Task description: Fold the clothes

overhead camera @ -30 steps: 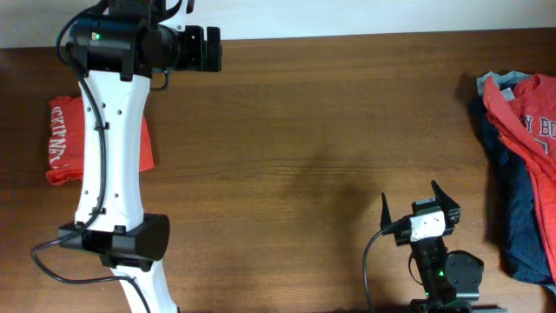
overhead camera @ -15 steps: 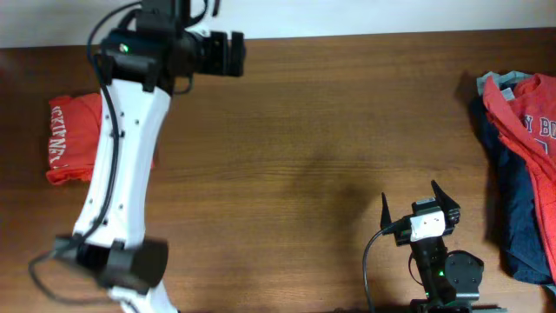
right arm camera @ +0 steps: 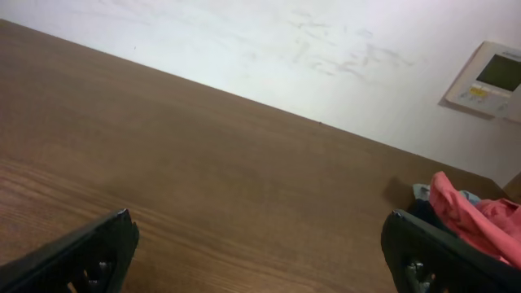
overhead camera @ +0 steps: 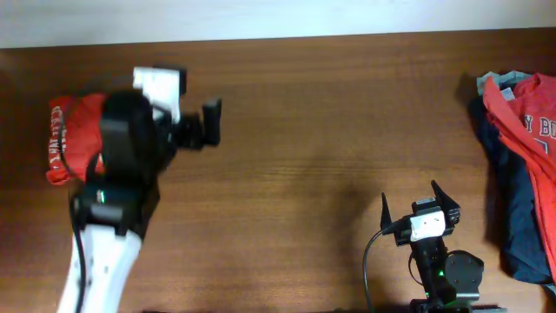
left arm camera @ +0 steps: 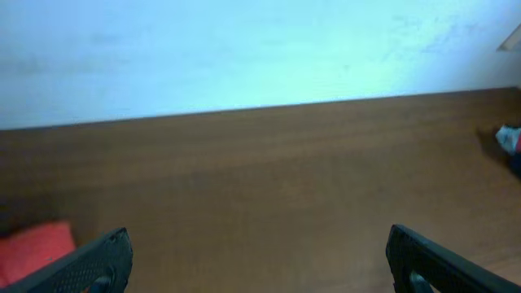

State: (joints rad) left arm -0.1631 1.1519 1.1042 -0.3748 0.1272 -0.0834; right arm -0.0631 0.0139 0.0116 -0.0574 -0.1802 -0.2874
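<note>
Two claws, both spread wide and gripping nothing. Your left claw [overhead camera: 211,122] hangs over the left part of the table [overhead camera: 330,104], its fingers pointing toward the far wall. The folded orange-red T-shirt [overhead camera: 62,143] lies beside it near the table's left edge, apart from the fingers. The left arm [overhead camera: 122,174] covers the shirt's right half, so you see only a strip of red with white lettering too small to read. That arm is smeared by motion blur overhead, and the fingertips show as one dark block. From the left wrist, the shirt is only a red corner at the lower left, just beside one finger. Your right claw [overhead camera: 410,198] sits low at the near edge, right of centre, tips aimed at the far wall [right arm camera: 244,41]. The pile of clothes [overhead camera: 521,174] lies well apart from it at the right edge, an orange-red garment on top of navy, with a bit of grey at the back. The frame cuts the pile off, and its white letters read only in part. From the right wrist, the pile shows as a small red and blue heap at far right, under a blurred wall panel [right arm camera: 491,79].
</note>
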